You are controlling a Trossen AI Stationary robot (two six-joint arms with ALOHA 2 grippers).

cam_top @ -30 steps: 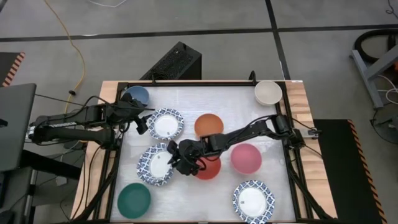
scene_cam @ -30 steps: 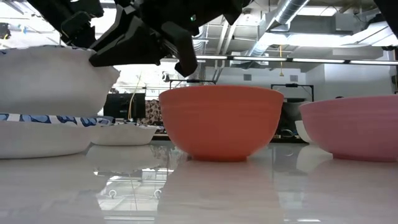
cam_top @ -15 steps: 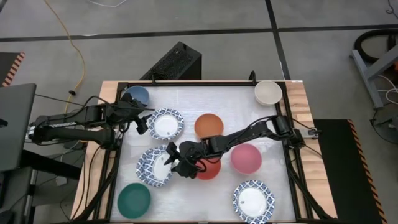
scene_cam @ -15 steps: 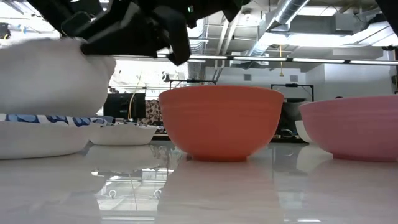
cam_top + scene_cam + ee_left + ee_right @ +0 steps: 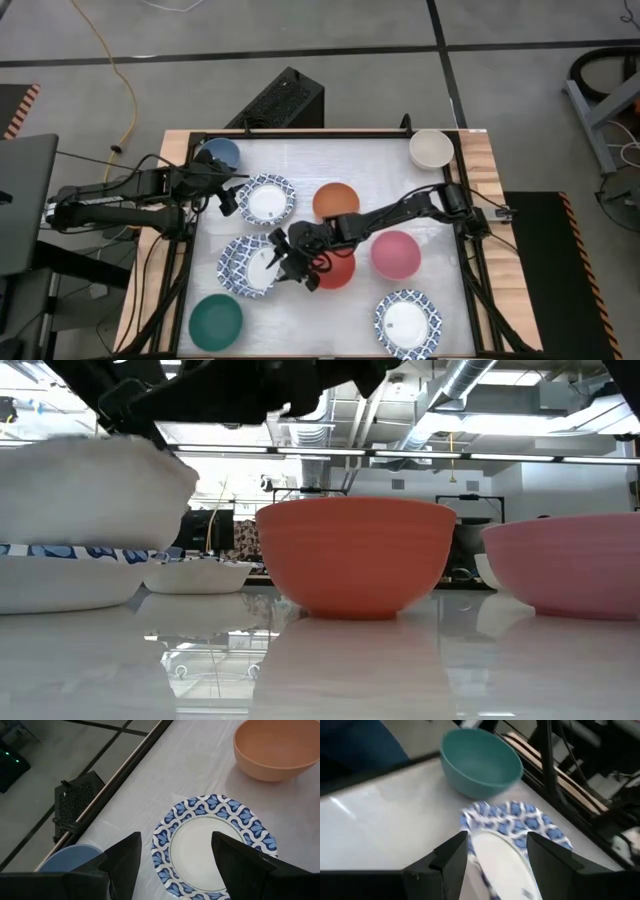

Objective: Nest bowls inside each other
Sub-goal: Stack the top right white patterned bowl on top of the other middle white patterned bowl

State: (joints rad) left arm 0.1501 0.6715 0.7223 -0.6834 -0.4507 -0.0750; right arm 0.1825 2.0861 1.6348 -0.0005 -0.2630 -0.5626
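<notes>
The right arm (image 5: 400,213) hides part of the red bowl (image 5: 336,270); the left arm (image 5: 130,190) covers the blue bowl's (image 5: 222,151) near rim.

White bench (image 5: 350,160) with pale wood edges on the left and right sides, dark frame rails around it. Black perforated box (image 5: 277,100) on the floor just past the bench's far edge, tilted; it also shows in the left wrist view (image 5: 75,805). Yellow cable (image 5: 118,70) runs across the grey floor at far left. Grey floor (image 5: 520,25) has dark seam lines. Grey slab (image 5: 25,200) at the left edge of the picture. Blue-grey metal frame (image 5: 600,95) at far right. Low view: ceiling pipes (image 5: 470,380) and clutter beyond the bench, too small to tell apart.
</notes>
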